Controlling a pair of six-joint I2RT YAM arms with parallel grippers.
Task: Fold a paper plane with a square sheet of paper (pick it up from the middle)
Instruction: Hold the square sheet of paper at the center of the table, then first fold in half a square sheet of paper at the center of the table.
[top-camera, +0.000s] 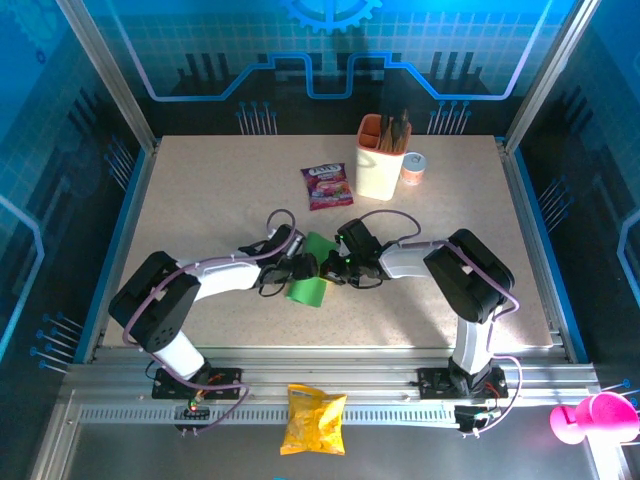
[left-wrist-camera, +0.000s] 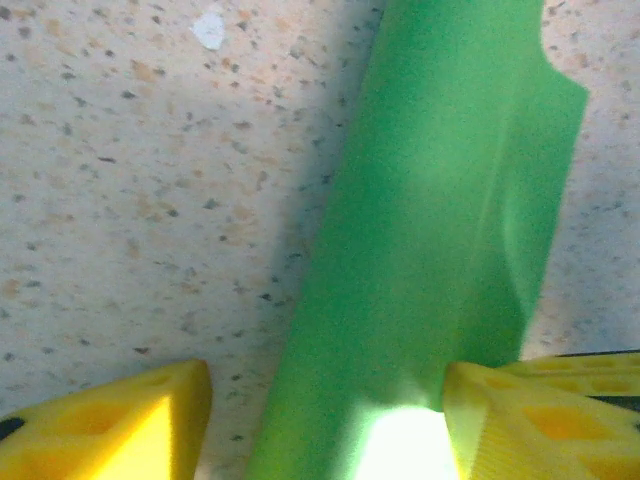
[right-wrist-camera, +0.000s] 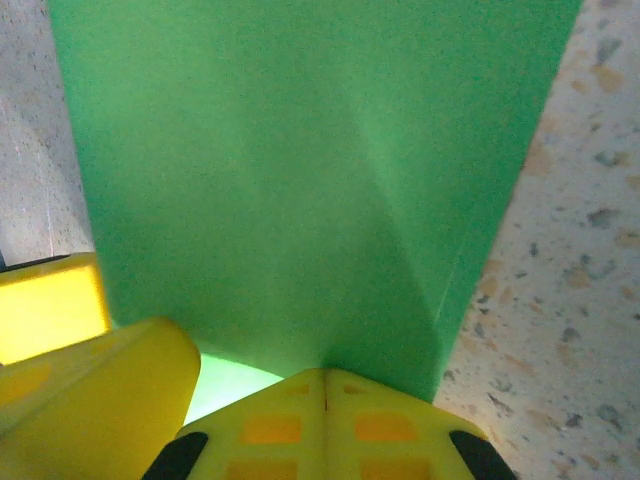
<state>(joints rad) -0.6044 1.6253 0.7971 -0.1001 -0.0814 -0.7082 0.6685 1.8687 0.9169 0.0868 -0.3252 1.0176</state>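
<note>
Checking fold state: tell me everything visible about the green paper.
The green paper is thin, plain and bright green. It is bent over roughly in half with a rounded fold, at the middle of the table. It sits inside the open left hand, touching one finger, and runs into the right hand; whether it is clamped there is unclear.

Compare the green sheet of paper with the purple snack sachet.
Colour: the square sheet of paper is plain bright green, while the purple snack sachet is printed. Pose: the paper is bent, the sachet lies flat. Place: the paper sits between the left gripper and right gripper, whereas the sachet lies untouched farther back. Both are thin.
</note>
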